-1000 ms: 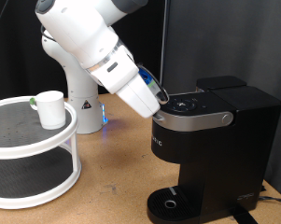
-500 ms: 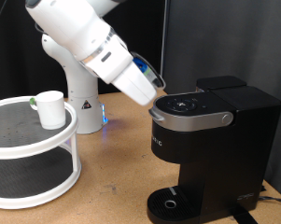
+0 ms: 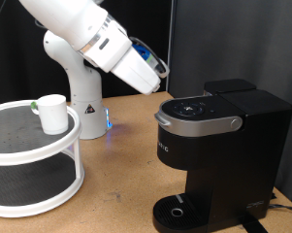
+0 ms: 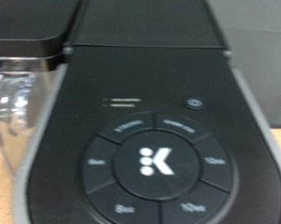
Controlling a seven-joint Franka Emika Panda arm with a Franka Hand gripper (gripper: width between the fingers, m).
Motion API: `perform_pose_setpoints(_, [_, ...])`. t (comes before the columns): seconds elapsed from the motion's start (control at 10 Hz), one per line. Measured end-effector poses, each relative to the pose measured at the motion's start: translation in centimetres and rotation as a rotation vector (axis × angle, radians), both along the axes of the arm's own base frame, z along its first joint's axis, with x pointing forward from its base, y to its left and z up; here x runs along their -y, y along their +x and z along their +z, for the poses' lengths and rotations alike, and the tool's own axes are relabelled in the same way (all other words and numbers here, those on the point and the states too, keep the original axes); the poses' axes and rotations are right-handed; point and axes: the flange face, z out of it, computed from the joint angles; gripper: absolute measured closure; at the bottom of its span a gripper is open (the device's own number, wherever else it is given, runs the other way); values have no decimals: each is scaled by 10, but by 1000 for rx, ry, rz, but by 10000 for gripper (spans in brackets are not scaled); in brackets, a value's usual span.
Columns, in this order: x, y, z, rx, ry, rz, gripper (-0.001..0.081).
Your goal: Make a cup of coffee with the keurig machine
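The keurig machine [image 3: 223, 146] stands at the exterior view's right, lid down, with its grey-silver handle [image 3: 199, 122] at the front and a round drip tray [image 3: 178, 211] at its base. My gripper [image 3: 161, 70] hangs in the air above and to the left of the lid, apart from it; its fingers are too small to make out. The wrist view shows the lid's button panel [image 4: 155, 166] from close above, with no fingers in it. The white cup [image 3: 52, 113] stands on the top shelf of a round rack at the exterior view's left.
The white two-tier round rack [image 3: 39, 148] holds the cup, which shows a tiny green spot at its handle. The robot base [image 3: 82, 102] stands behind it. Wooden table top [image 3: 121, 180] lies between rack and machine.
My gripper has lifted up and to the exterior view's left, off the machine's handle and lid. The lid stays down. The cup has not moved.
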Motion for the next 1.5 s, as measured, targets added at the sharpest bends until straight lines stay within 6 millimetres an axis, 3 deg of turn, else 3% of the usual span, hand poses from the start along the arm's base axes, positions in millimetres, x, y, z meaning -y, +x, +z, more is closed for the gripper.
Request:
perform_pose_setpoints(0.2, [5, -5, -4, 25, 22, -126, 806])
perform_pose_setpoints(0.9, [42, -77, 12, -15, 86, -216, 806])
perform_pose_setpoints(1.3, [47, -72, 7, -37, 66, -340, 806])
perform_pose_setpoints(1.5, [54, -80, 9, -50, 72, -353, 806])
